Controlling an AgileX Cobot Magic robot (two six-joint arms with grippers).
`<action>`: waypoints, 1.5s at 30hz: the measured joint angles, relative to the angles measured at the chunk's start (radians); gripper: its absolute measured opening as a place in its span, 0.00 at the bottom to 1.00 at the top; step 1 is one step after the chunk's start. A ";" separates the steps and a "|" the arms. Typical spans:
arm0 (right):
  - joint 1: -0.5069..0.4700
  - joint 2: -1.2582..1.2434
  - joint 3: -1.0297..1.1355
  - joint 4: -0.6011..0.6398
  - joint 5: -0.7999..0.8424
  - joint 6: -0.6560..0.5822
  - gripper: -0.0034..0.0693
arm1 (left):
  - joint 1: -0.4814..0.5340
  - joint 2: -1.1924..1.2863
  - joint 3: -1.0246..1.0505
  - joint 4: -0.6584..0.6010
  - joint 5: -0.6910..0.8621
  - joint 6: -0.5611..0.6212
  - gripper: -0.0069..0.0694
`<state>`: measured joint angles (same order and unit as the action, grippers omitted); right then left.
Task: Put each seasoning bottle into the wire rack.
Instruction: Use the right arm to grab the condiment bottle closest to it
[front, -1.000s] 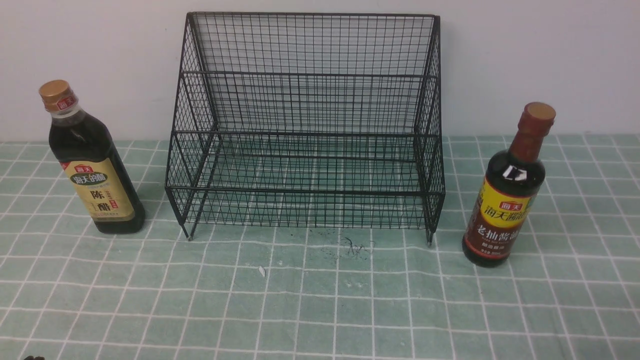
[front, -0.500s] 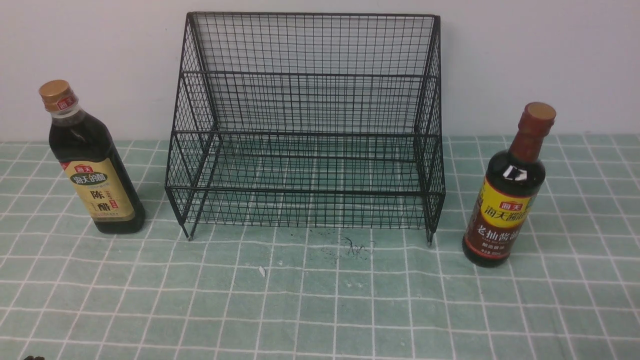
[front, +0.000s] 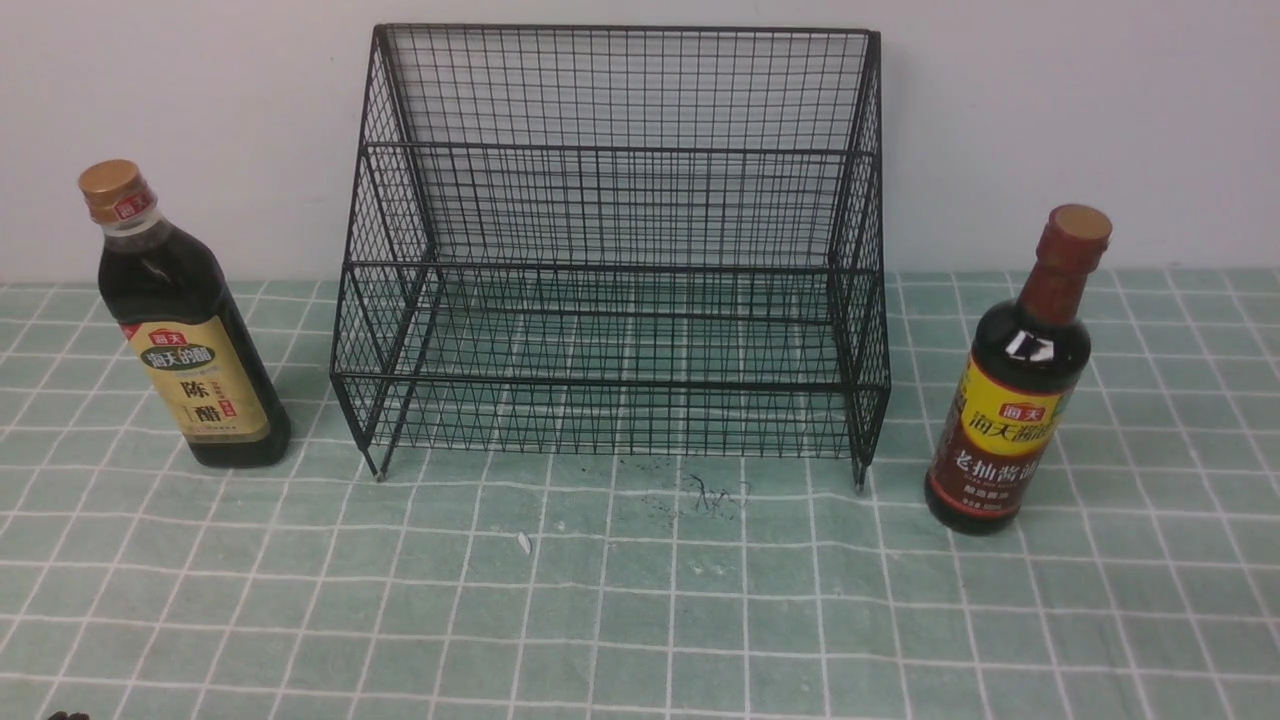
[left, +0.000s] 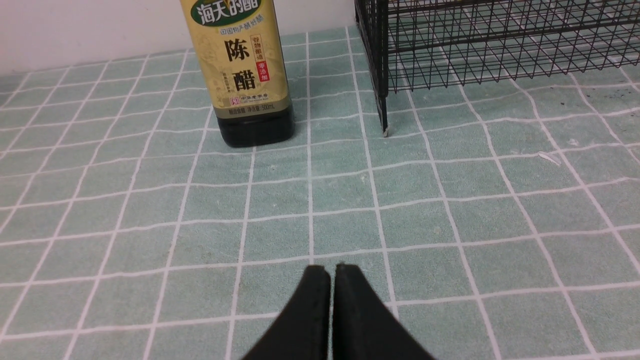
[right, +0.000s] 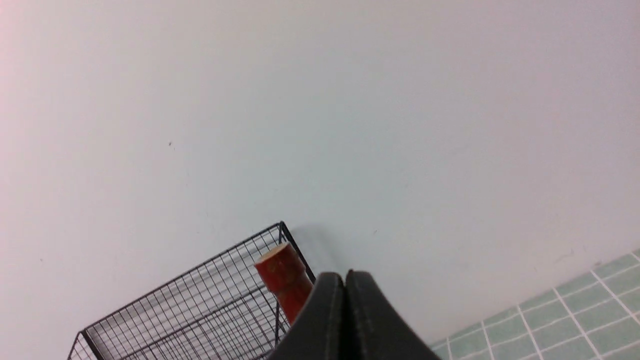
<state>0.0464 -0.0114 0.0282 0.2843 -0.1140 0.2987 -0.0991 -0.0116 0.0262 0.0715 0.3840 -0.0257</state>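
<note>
The black wire rack (front: 610, 250) stands at the back centre against the wall, with nothing on its two tiers. A gold-capped seasoning bottle (front: 185, 330) with a beige label stands upright to its left. A long-necked seasoning bottle (front: 1015, 390) with a red-brown cap stands upright to its right. In the left wrist view my left gripper (left: 331, 270) is shut and empty, well short of the beige-label bottle (left: 245, 75) and the rack's corner leg (left: 382, 107). My right gripper (right: 345, 276) is shut and empty, pointing up at the wall; the red-brown cap (right: 282, 280) and rack (right: 200, 310) show behind it.
A green checked cloth (front: 640, 600) covers the table up to the white wall (front: 1050, 100). A small white scrap (front: 523, 542) and dark scribbles (front: 715, 495) lie in front of the rack. Only a dark sliver (front: 65, 715) of an arm shows at the front view's lower left corner.
</note>
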 joint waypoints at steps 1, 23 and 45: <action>0.000 0.000 0.000 0.005 -0.007 0.001 0.03 | 0.000 0.000 0.000 0.000 0.000 0.000 0.08; 0.000 0.565 -0.601 -0.380 0.182 0.020 0.17 | 0.000 0.000 0.000 0.000 0.000 0.000 0.08; 0.181 1.244 -0.829 -0.484 0.049 -0.040 0.69 | 0.000 0.000 0.000 0.000 0.000 0.000 0.08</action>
<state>0.2278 1.2326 -0.8010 -0.1998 -0.0650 0.2583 -0.0991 -0.0116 0.0262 0.0715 0.3840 -0.0257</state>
